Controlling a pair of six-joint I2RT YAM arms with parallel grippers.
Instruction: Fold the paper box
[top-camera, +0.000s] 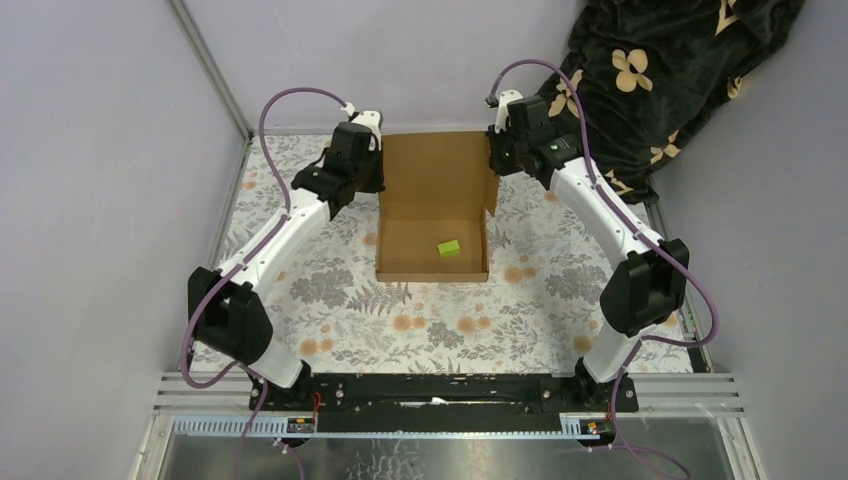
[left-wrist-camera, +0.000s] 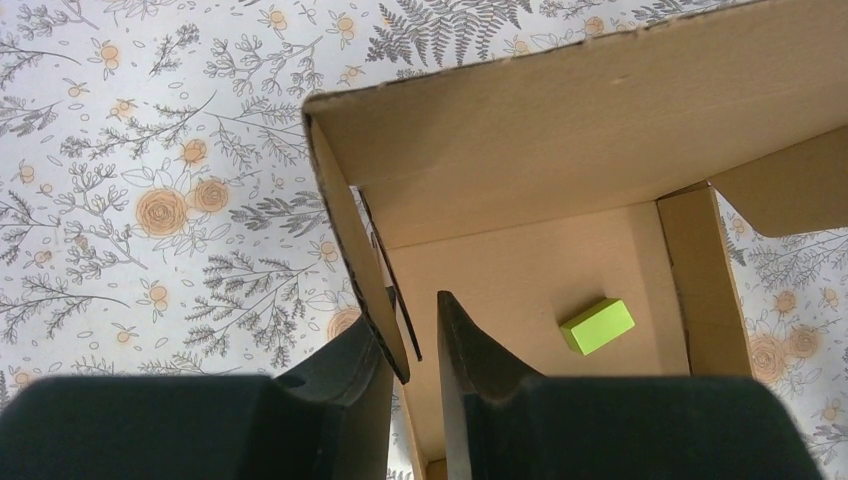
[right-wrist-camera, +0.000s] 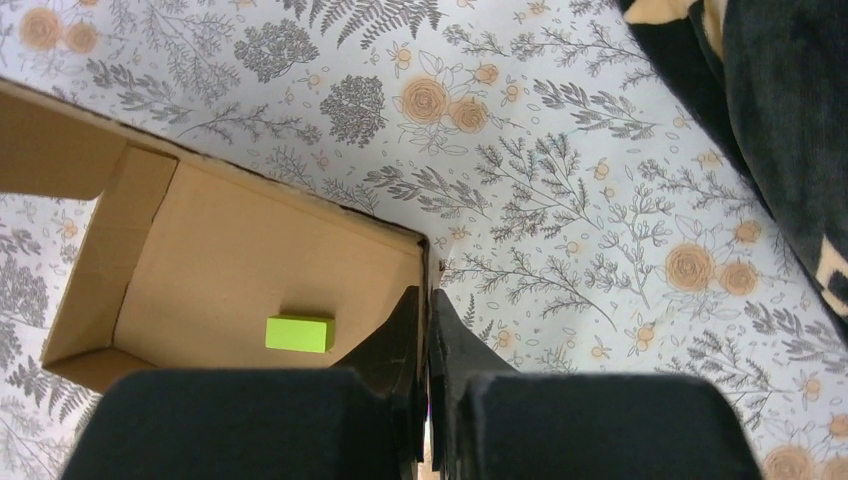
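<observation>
The paper box (top-camera: 433, 180) is brown cardboard and stands in the middle of the flowered table, with its lid raised at the back and its tray in front. A lime-green block (top-camera: 448, 247) lies in the tray. My left gripper (top-camera: 378, 170) is at the box's left side. In the left wrist view the gripper (left-wrist-camera: 408, 315) is open astride the box's left wall (left-wrist-camera: 345, 220): the outer finger touches the wall and the inner finger stands apart from it. My right gripper (top-camera: 494, 160) is at the right side. In its wrist view the gripper (right-wrist-camera: 423, 295) is shut on the right wall's edge (right-wrist-camera: 425, 255).
A dark blanket with cream flowers (top-camera: 660, 70) hangs at the back right and reaches the table near the right arm; it also shows in the right wrist view (right-wrist-camera: 790, 130). Grey walls close in the left, back and right. The flowered cloth (top-camera: 450, 320) covers the table.
</observation>
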